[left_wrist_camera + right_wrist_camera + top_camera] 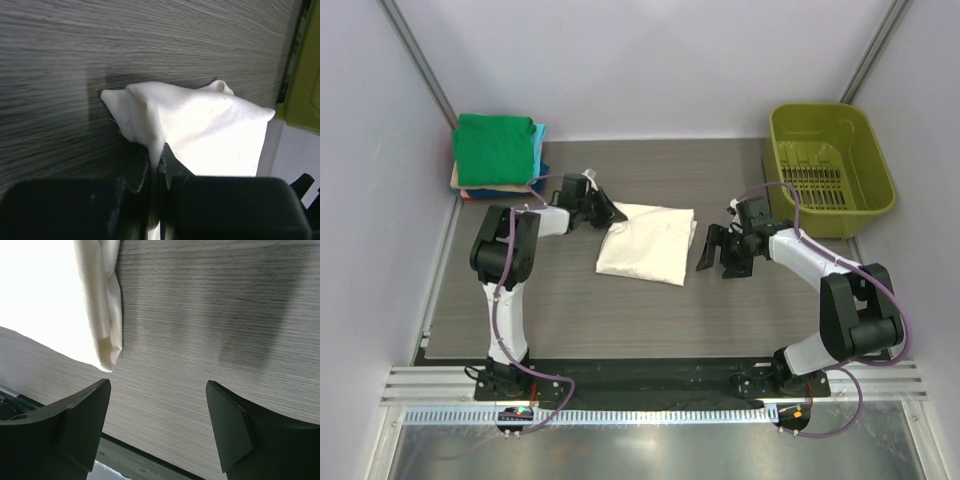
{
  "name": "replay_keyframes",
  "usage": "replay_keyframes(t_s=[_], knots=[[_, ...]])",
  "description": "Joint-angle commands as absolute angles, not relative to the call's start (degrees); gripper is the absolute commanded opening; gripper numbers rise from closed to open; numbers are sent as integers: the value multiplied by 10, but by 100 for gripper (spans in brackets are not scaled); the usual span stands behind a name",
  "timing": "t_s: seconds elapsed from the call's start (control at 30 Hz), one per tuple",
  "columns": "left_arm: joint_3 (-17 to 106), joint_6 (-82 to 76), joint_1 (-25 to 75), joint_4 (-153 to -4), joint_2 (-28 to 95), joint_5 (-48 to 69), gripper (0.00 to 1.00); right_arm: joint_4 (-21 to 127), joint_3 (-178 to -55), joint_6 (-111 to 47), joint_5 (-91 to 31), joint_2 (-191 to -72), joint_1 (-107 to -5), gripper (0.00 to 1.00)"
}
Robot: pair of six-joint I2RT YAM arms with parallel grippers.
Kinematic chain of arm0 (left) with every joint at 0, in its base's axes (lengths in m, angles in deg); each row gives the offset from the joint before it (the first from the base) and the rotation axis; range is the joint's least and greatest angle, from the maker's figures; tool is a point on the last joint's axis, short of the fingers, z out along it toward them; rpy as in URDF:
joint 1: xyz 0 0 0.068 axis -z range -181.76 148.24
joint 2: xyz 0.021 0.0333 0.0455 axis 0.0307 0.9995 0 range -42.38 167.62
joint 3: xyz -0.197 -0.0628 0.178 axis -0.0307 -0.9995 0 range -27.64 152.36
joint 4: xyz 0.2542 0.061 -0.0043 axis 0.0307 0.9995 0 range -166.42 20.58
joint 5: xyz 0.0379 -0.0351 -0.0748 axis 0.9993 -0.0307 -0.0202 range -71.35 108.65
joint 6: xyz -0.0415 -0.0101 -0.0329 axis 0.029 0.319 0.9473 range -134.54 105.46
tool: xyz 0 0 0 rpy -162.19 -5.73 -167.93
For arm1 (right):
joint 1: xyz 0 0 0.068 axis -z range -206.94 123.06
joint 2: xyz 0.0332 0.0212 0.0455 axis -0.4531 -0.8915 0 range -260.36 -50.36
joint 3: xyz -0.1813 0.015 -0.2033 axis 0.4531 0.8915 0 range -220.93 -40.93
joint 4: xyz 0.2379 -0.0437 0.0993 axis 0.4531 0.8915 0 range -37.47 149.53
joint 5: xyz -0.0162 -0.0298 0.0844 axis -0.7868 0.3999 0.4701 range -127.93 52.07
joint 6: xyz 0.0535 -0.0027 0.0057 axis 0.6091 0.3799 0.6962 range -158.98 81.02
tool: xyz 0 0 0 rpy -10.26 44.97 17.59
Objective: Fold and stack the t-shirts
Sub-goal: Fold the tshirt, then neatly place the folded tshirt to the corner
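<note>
At 10 o'clock, folded shirts (498, 150) are stacked; cream shirt (645, 243), mid-table, appears part-folded, its corner clamped by left gripper (616, 213); right gripper (717, 264) is spread, empty.

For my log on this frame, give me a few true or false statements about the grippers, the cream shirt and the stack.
1. The left gripper is shut on a corner of the cream shirt. True.
2. The right gripper also grips the cream shirt. False: it is open, beside the shirt's edge, with nothing between its fingers.
3. A green shirt tops the stack at the far left corner. True.
4. The cream shirt lies in the basket. False: it lies on the table, between the two grippers.
</note>
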State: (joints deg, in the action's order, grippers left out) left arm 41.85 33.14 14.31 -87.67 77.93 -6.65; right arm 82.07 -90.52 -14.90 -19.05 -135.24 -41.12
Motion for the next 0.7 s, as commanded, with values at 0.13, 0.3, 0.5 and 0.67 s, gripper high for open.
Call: replay_keyframes(t_s=[0.13,0.3,0.5,0.67], knots=[[481,276,140,-742,743,-71,0,806,-893,-146,-160,-1293,-412,83],[565,220,108,-604,680,-58,0,808,-883,-143,-152,-1258,-412,83],[672,148,69,-482,666,-55,0,808,-894,-142,-132,-1243,-412,83],[752,107,50,-407,670,-52,0,808,-902,-146,-125,-1241,-412,83]])
